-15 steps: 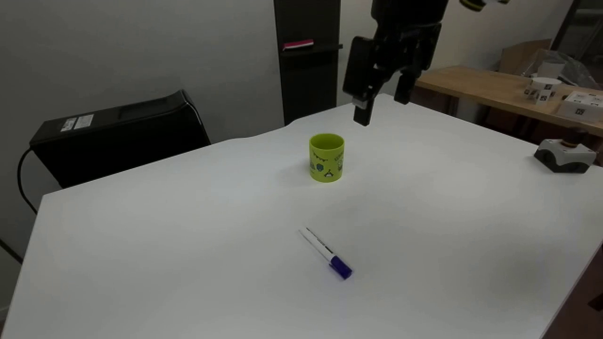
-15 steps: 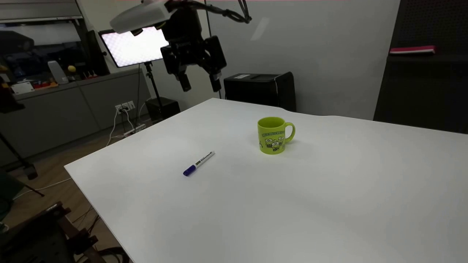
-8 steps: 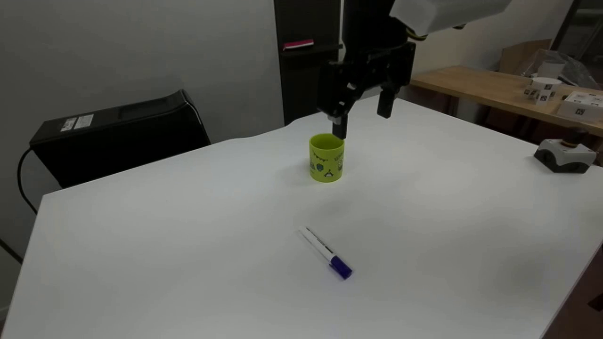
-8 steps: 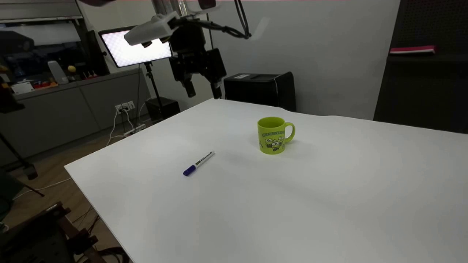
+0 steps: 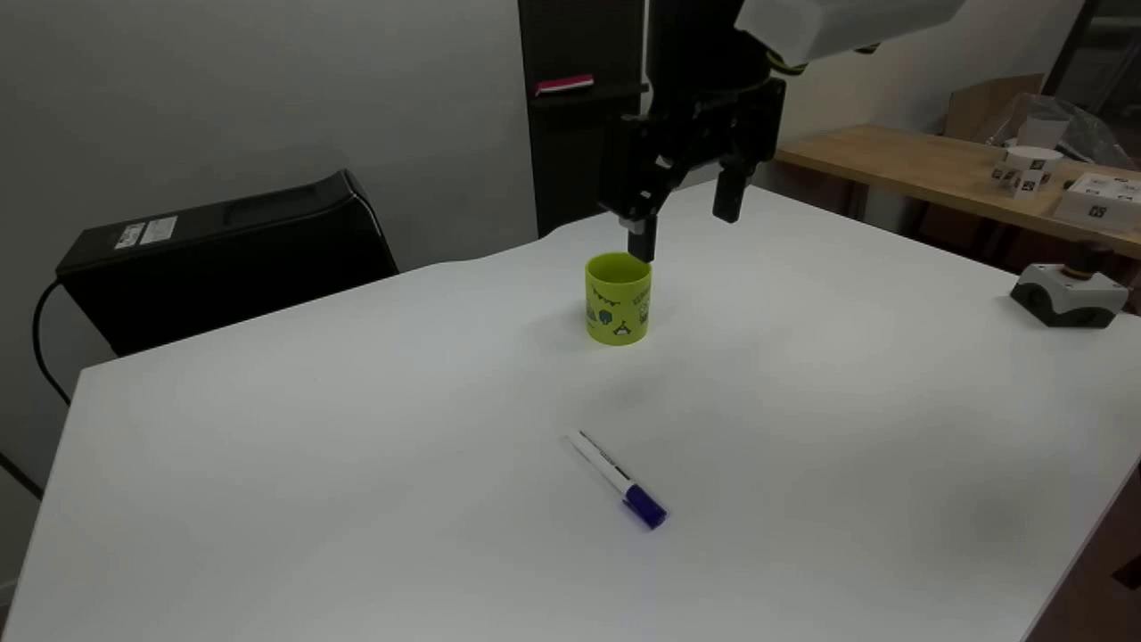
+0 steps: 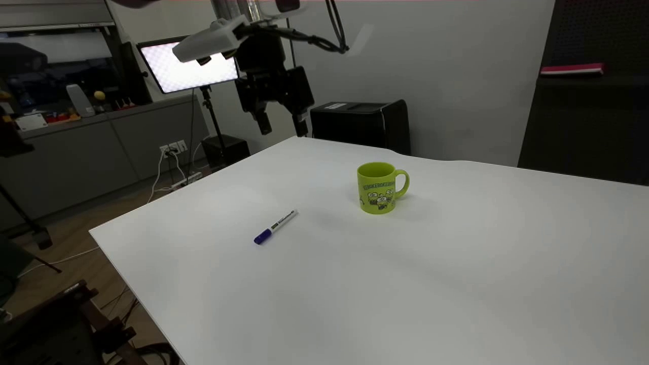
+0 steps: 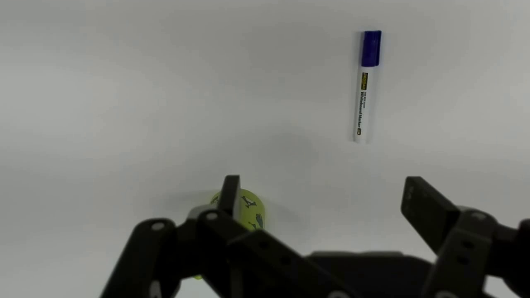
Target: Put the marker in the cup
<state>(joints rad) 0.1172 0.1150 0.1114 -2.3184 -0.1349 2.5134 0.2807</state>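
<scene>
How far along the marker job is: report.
Done: nothing yet; the white-barrelled, blue-capped marker lies on the white tabletop. In hand: nothing; the black fingers stand wide apart. Left: gripping the marker and putting it into the upright yellow-green cylindrical mug.

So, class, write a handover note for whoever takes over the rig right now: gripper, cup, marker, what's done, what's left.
Gripper: open, holding nothing, raised above the table.
Cup: upright on the table.
Marker: lying on the table apart from the cup, blue cap at the end farther from the gripper in the wrist view.
Done: nothing yet; the marker is neither gripped nor in the cup.
Left: grip the marker, lift it, put it in the cup.
</scene>
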